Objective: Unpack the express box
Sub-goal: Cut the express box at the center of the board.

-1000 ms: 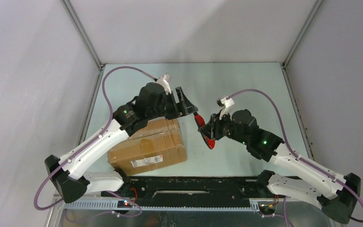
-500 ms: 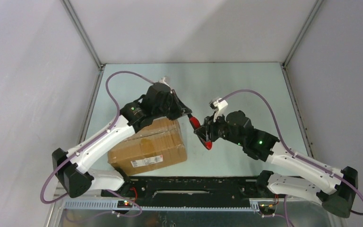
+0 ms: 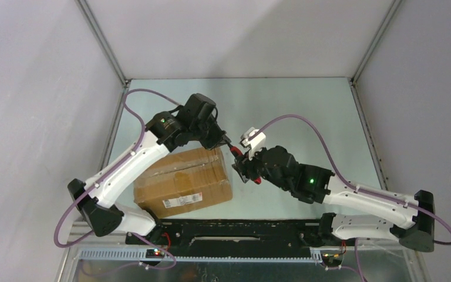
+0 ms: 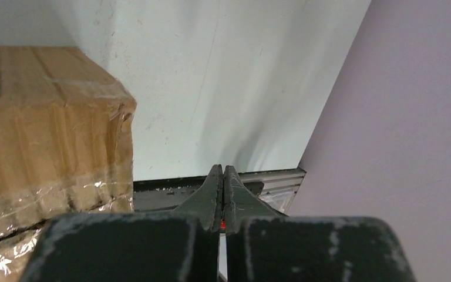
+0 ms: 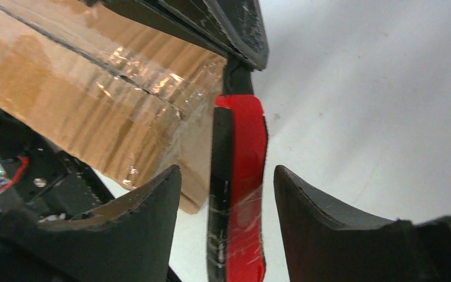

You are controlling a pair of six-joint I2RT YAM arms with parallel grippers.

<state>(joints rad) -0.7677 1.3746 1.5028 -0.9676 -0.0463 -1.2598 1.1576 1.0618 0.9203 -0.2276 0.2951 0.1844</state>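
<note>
- A second ago the left gripper (image 3: 226, 141) stood wide apart above the far right corner of the express box (image 3: 185, 182). Now its jaws are pressed together, with a sliver of red pinched between them in the left wrist view.
- That red belongs to the red-and-black tool (image 5: 241, 176), whose thin far end runs up into the left gripper's jaws.
- The right gripper (image 3: 243, 167) gripped this tool earlier. Now its fingers (image 5: 152, 200) stand parted on either side of the handle, with a gap showing on both sides.
- The right arm has swung in toward the box since the earlier frame, so the two grippers now nearly meet just past the box's far right corner.
- The box has not moved: it lies on the worktop (image 3: 288, 111), just beside the right gripper on its left, and below and to the left of the left gripper.
- The box is closed, so its contents are hidden.
- It is brown corrugated cardboard, oblong, with clear tape (image 5: 141, 76) that is wrinkled and shiny along the seam and over the corner.
- A small white printed label (image 3: 182, 201) sits on the side facing the arm bases.
</note>
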